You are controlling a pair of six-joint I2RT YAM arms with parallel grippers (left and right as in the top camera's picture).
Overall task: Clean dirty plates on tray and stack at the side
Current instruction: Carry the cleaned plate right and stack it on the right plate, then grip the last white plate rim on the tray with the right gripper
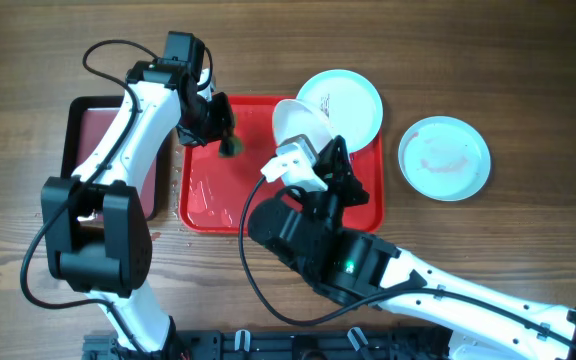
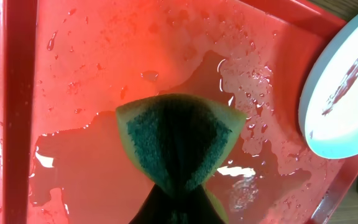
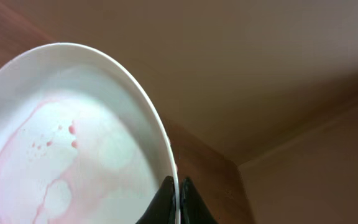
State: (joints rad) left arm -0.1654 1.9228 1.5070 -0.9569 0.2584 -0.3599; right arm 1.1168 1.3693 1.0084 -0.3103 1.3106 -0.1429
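Note:
My right gripper is shut on the rim of a white plate that carries thin pink smears. From overhead this plate stands tilted above the red tray, with the right gripper at its lower edge. A second plate, with a reddish smear, rests on the tray's far right corner. The third, pale turquoise plate lies on the table to the right of the tray. My left gripper is shut on a green and yellow sponge, held just over the wet tray floor.
Puddles and drops of water cover the tray floor. A smaller black-rimmed tray lies left of the red one, under the left arm. Bare wooden table surrounds the trays.

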